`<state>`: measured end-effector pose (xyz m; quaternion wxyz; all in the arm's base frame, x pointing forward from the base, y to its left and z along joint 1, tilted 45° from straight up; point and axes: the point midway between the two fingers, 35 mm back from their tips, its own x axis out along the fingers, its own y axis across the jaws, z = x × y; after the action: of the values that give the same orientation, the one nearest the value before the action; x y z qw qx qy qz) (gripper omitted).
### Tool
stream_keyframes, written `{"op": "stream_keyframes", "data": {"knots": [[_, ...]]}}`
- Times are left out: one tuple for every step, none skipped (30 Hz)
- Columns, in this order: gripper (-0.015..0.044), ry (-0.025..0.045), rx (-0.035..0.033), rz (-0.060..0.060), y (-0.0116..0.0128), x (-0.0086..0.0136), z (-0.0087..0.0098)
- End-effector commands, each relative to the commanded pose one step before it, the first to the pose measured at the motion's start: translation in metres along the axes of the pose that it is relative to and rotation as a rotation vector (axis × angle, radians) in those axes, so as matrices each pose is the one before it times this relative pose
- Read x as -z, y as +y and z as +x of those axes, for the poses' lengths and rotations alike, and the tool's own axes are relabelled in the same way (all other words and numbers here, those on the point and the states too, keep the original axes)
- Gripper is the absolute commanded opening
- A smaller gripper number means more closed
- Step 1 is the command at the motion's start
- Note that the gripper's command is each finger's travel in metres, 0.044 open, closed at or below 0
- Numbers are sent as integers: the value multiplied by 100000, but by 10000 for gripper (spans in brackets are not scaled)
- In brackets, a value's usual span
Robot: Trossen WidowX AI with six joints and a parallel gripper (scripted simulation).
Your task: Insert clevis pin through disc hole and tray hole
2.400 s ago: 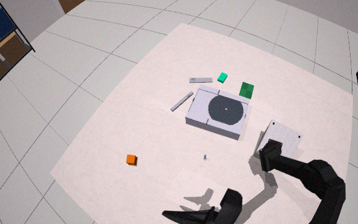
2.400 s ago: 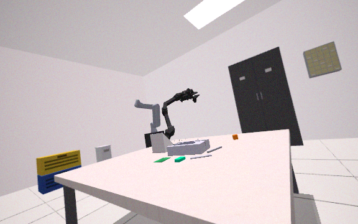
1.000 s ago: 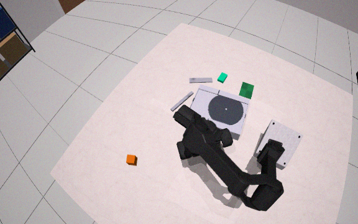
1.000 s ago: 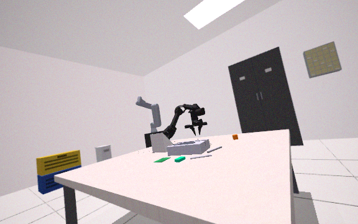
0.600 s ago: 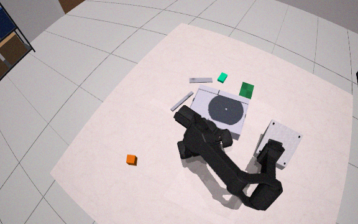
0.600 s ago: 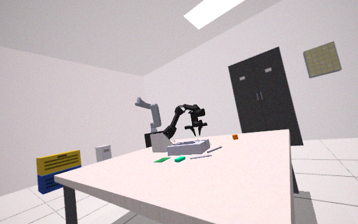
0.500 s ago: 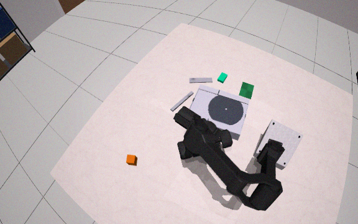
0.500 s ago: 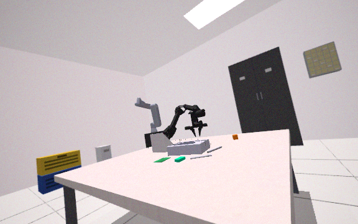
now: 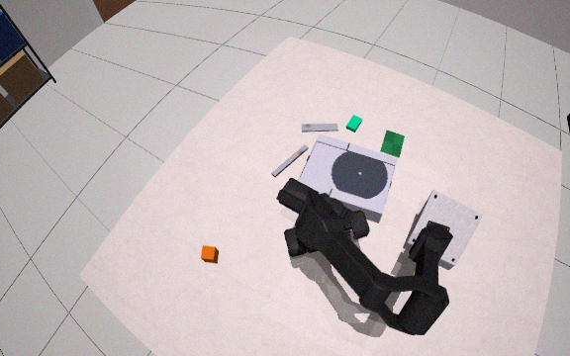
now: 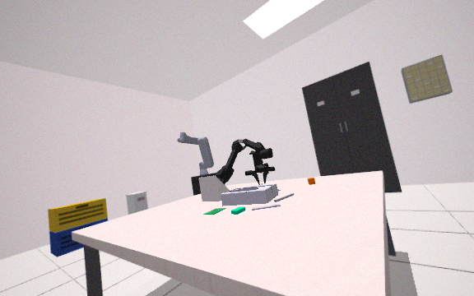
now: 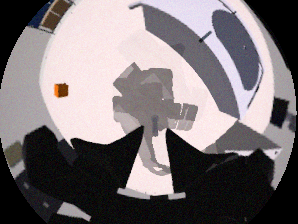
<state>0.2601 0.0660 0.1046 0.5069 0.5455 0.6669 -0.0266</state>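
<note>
The gripper (image 9: pixel 321 224) (image 10: pixel 262 183) (image 11: pixel 154 129) hung part-open and empty, its tips framing the pin (image 11: pixel 155 125) near the wrist view's centre. Pickup seemed in hand; next, I judged, a straight descent, then closing.

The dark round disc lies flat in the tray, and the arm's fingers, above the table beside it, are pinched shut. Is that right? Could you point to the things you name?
Not quite: the wrist view shows the fingers (image 10: pixel 257 178) standing apart. They are above the table (image 9: pixel 216 198) (image 10: pixel 303 230) (image 11: pixel 90 60) beside the tray (image 9: pixel 315 170) (image 10: pixel 243 199) (image 11: pixel 185 20), and the dark disc (image 9: pixel 359 187) (image 10: pixel 249 189) (image 11: pixel 237 50) does lie flat in it.
</note>
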Motion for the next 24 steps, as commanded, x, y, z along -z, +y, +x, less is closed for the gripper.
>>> {"op": "stream_keyframes", "data": {"knots": [[160,561,-145,339,-104,98,571],[160,0,0,0,0,0,0],[160,0,0,0,0,0,0],[160,0,0,0,0,0,0],[160,0,0,0,0,0,0],[134,0,0,0,0,0,0],[107,0,0,0,0,0,0],[81,0,0,0,0,0,0],[55,0,0,0,0,0,0],[29,0,0,0,0,0,0],[22,0,0,0,0,0,0],[15,0,0,0,0,0,0],[9,0,0,0,0,0,0],[2,0,0,0,0,0,0],[0,0,0,0,0,0,0],[0,0,0,0,0,0,0],[0,0,0,0,0,0,0],[0,0,0,0,0,0,0],[0,0,0,0,0,0,0],[0,0,0,0,0,0,0],[0,0,0,0,0,0,0],[0,0,0,0,0,0,0],[0,-5,6,1,-5,-6,-92],[0,-12,14,2,-4,-9,-179]]}}
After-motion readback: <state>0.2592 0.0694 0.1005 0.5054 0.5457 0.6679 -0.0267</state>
